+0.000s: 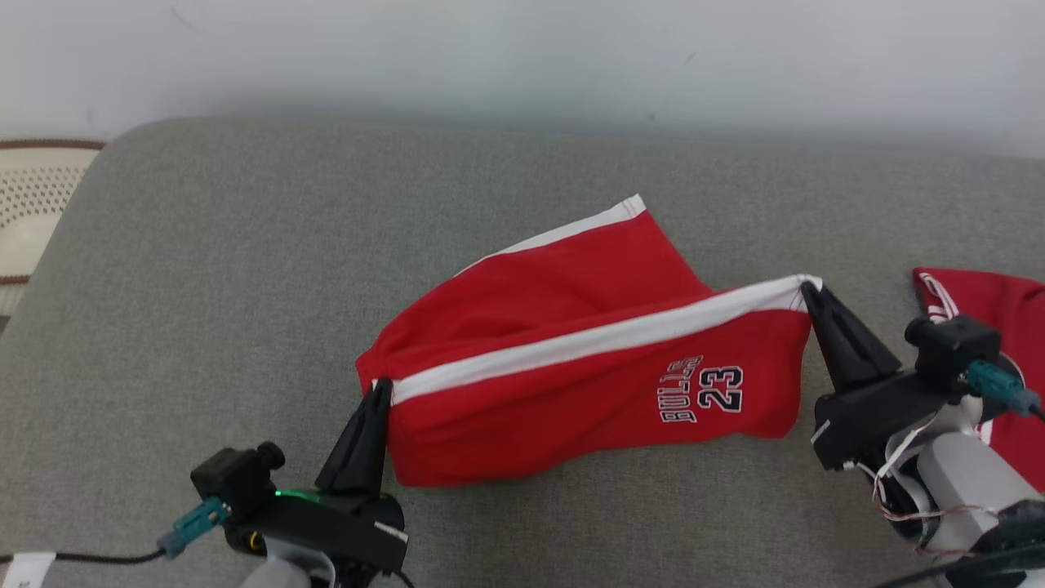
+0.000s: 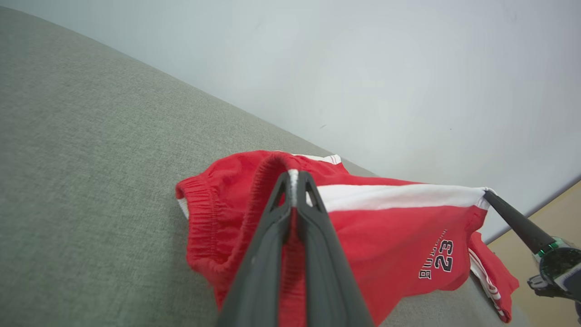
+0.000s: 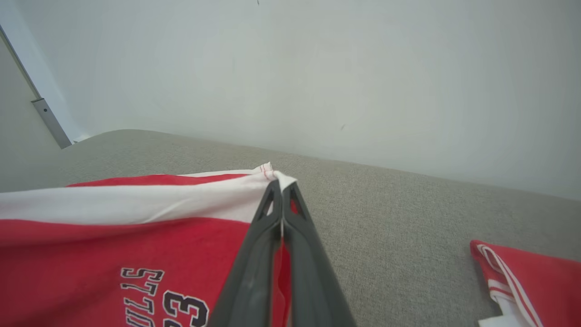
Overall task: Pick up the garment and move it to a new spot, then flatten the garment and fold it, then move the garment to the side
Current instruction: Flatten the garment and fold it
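Tools [image 1: 382,385] [image 1: 810,285] tight on shorts [image 1: 571,367]

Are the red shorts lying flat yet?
No. The shorts are rumpled, stretched between the left end effector and the right end effector, each pinching one end.

Looks like soft matt knit cloth on the garment [image 1: 571,359]; coarse grey weave on the couch [image 1: 245,286]; matt black plastic on the left gripper [image 1: 380,385].

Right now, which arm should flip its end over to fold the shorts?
Right, probably. The right fingers pinch the loose leg hem of the shorts, free to swing across; the left fingers hold the bunched waistband, a good anchor.
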Tool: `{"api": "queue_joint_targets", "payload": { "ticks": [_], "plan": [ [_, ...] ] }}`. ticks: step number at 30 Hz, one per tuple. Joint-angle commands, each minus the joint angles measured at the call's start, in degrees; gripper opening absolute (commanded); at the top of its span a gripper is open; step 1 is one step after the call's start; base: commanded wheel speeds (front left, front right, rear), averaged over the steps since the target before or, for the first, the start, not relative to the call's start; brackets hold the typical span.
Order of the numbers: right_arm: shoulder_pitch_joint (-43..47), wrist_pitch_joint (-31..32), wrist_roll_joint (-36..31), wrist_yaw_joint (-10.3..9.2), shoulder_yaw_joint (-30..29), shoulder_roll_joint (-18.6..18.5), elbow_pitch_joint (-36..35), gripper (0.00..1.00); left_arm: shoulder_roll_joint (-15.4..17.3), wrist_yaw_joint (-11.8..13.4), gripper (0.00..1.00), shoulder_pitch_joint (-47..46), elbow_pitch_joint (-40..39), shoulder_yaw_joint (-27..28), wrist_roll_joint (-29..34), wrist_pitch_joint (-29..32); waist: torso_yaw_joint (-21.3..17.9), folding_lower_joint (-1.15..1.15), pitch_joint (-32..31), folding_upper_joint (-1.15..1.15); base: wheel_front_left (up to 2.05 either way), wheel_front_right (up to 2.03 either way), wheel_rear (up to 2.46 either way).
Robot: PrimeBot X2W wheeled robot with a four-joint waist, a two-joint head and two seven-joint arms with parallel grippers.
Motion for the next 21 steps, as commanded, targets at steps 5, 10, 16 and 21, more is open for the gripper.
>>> {"api": "queue_joint_targets", "payload": {
  "ticks": [5,10,16,21],
  "plan": [
    [-8.57,0.02,-1.07,-0.06,1.4,-0.08,4.92,0.0,-1.9,0.0,0.0,-6.64,1.8,1.41,-0.62,-0.05,5.26,-0.01,8.31,0.0,0.0,0.0,0.0],
    [-15.29,0.03,-0.36,-0.06,3.23,-0.42,8.98,0.0,-2.68,0.0,0.0,-10.89,2.83,1.94,-1.07,-0.05,7.23,-0.01,11.83,0.0,0.0,0.0,0.0],
    [-23.1,0.02,0.78,-0.06,7.2,-0.98,14.16,0.0,-2.7,0.0,0.0,-14.05,2.73,0.55,-4.84,-0.05,9.33,-0.01,15.5,0.0,0.0,0.0,0.0],
    [-28.8,0.03,1.98,-0.06,9.86,-1.64,17.38,0.0,-2.72,0.0,0.0,-16.32,2.3,-0.55,-6.81,-0.05,10.9,-0.01,18.49,0.0,0.0,0.0,0.0]
  ]
}}
